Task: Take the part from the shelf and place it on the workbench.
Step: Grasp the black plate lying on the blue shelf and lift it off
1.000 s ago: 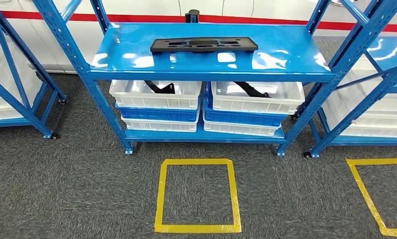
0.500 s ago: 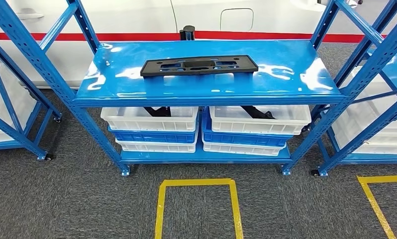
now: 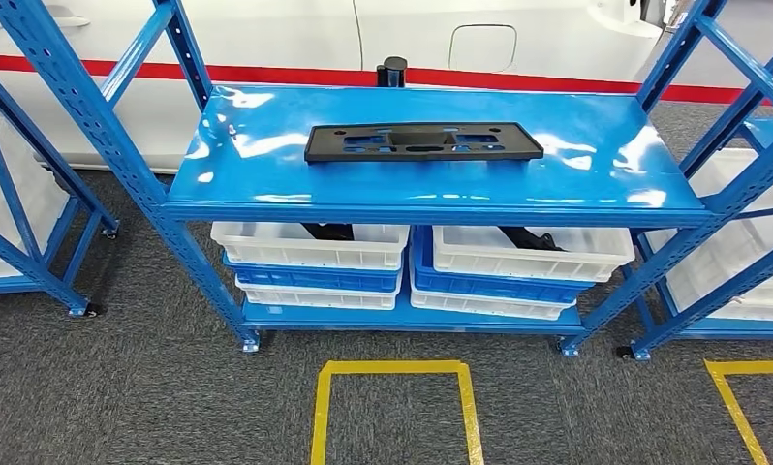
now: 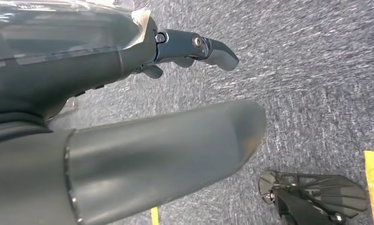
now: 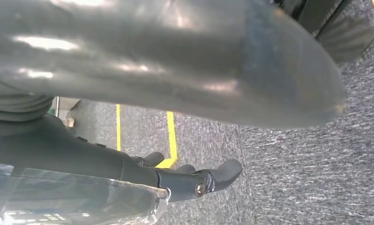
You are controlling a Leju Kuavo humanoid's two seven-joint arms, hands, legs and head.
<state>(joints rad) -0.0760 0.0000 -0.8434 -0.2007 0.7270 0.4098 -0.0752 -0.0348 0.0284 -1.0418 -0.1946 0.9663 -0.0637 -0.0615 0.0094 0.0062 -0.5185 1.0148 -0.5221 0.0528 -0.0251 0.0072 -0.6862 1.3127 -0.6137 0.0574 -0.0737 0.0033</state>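
Observation:
A long flat black part point(image 3: 423, 141) with cut-outs lies across the middle of the blue shelf's top board point(image 3: 615, 165). My left hand point(image 4: 143, 117) hangs over the grey carpet, thumb and dark fingers apart, holding nothing. My right hand point(image 5: 166, 117) hangs the same way above the carpet, its fingers spread and empty. Both hands are far below the part.
White and blue bins point(image 3: 310, 257) point(image 3: 518, 266) with black pieces inside are stacked on the lower board. More blue racks stand at the left point(image 3: 34, 194) and right point(image 3: 741, 194). A yellow tape square point(image 3: 392, 407) marks the carpet before the shelf, another at the right point(image 3: 751, 397). A white car with a red stripe point(image 3: 266, 73) stands behind.
The whole head view has shifted: the shelf now sits lower and larger in the picture and slightly further right, as the camera moved closer. The part lies where it was.

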